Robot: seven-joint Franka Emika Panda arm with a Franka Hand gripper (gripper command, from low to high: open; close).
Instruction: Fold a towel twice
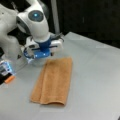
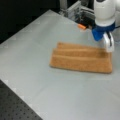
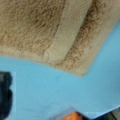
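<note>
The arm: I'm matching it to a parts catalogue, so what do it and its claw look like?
The arm has rounded, glossy white shells, with a dark round cap lit blue at its centre. A blue collar sits below the last white segment, above the claw, whose body looks white with a dark strip, with small dark fingers. A dark cable loops beside the claw; no lettering can be made out.

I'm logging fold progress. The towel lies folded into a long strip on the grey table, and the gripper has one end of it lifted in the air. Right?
Not quite. The towel does lie folded into a long strip on the grey table, but no end is lifted: in both front views it lies flat. The gripper is just above one end of it.
</note>
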